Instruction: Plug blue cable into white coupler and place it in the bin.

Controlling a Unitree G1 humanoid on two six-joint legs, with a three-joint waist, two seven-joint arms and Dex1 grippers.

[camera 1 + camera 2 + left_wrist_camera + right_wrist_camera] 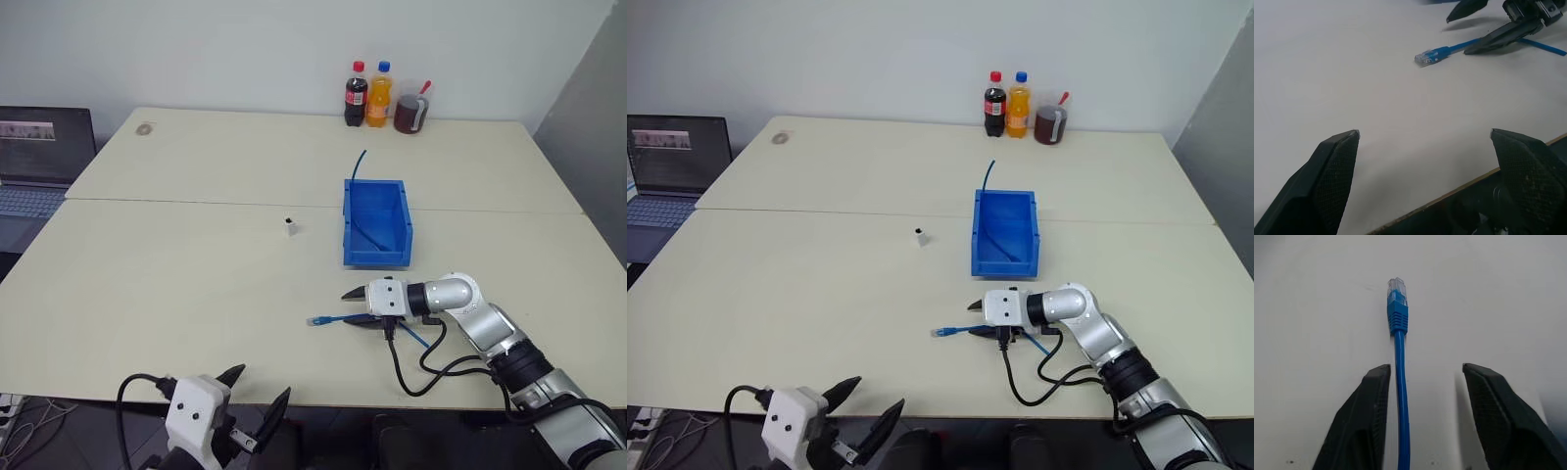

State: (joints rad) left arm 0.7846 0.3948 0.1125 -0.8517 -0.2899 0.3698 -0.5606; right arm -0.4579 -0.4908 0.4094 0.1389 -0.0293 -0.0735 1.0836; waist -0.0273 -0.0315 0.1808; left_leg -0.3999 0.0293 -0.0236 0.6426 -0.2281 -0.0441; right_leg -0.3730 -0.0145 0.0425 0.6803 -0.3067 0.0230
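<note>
The blue cable [333,318] lies on the table, its clear-tipped plug [1396,293] pointing left. My right gripper [353,306] is open and straddles the cable just behind the plug; in the right wrist view the cord runs close along one finger [1364,416], not pinched. Another blue cable lies in the bin [372,257], and one end sticks out over the back wall. The white coupler [291,227] stands alone on the table, left of the bin. My left gripper [261,384] hangs open and empty at the table's near edge.
Two bottles [367,95] and a cup [411,110] stand at the table's far edge. A laptop [39,162] sits off the table's left side. A small round mark [146,128] is at the far left corner. Black wiring [421,377] loops below my right wrist.
</note>
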